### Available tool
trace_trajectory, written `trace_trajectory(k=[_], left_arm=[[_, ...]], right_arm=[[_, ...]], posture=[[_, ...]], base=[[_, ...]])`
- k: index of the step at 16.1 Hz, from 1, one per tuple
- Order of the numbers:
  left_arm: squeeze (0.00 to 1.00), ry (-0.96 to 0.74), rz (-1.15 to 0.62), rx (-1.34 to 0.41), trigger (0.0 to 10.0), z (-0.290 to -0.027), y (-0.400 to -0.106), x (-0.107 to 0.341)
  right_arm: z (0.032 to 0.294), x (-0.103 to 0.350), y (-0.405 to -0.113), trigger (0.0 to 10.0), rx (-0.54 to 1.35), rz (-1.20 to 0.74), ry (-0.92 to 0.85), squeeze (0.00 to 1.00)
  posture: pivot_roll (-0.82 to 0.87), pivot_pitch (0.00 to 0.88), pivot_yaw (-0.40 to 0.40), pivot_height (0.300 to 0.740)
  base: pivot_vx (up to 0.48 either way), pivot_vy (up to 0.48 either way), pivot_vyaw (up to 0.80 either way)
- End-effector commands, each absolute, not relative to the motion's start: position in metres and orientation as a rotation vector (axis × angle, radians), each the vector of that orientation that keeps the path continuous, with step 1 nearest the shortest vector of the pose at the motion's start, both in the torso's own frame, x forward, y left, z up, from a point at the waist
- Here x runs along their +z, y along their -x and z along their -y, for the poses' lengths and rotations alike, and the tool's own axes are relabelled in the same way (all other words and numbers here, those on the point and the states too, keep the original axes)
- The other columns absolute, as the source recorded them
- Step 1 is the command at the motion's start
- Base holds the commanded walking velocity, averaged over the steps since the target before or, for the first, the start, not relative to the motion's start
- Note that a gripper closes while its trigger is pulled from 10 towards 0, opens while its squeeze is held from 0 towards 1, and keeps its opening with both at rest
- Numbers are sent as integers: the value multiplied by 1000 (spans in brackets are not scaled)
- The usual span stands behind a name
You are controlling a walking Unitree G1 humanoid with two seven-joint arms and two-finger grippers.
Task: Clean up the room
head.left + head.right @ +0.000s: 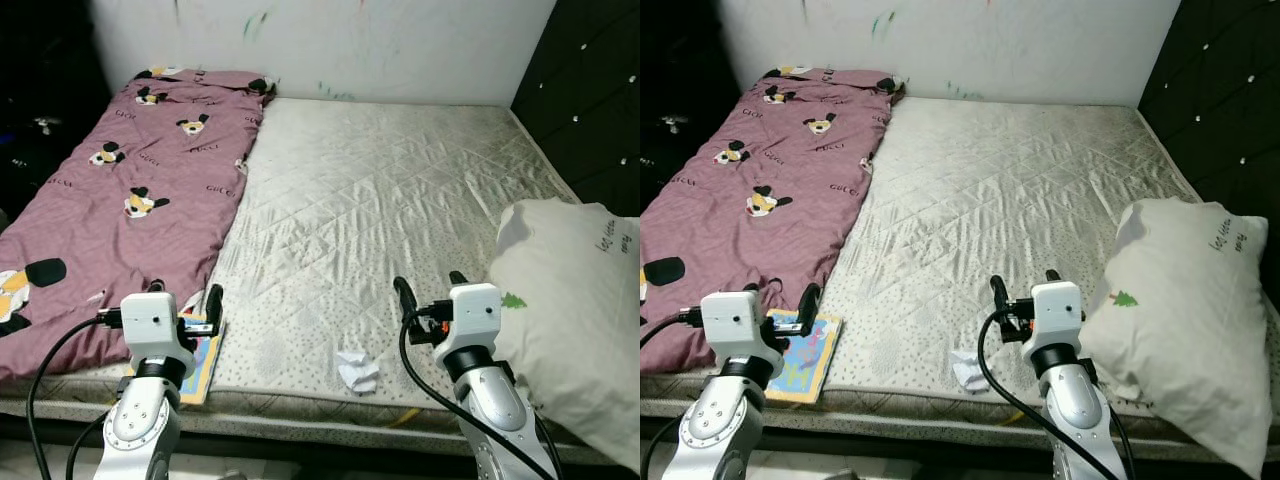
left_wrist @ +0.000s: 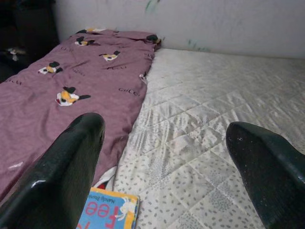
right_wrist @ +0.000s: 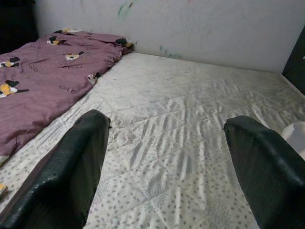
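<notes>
Risk: crumpled tissue [image 1: 357,370] at mattress [image 1: 400,190] edge; your wide-open right gripper [image 1: 430,287] could nudge it off.

Left gripper [image 1: 185,296], fingers spread wide, hovers over picture book [image 1: 805,355].

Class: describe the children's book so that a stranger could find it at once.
Start at the bed's mattress and find the pink blanket on its left side. At the blanket's near corner, on the mattress edge beside the left pincer, lies the book: flat, bright blue and yellow, unlike the crumpled white paper nearby.
</notes>
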State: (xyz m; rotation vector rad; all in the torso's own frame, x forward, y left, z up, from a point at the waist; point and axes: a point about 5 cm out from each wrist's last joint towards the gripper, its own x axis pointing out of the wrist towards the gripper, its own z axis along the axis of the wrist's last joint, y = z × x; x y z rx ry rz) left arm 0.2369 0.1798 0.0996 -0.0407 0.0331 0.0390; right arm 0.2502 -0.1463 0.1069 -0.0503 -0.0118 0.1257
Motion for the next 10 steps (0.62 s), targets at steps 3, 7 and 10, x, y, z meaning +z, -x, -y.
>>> trace_trajectory(k=[3,7,10], left_arm=[[0,46,-37,48,10000,-180,-237,98],[0,43,-41,55,10000,-180,-237,97],[0,43,-41,58,10000,-180,-237,97]], right_arm=[[146,104,-251,10000,145,3,37,0],[145,104,-251,10000,165,4,55,0],[145,104,-251,10000,174,1,54,0]], posture=[[15,34,-7,641],[13,41,-11,641],[11,43,-13,624]], base=[[0,0,0],[0,0,0],[0,0,0]])
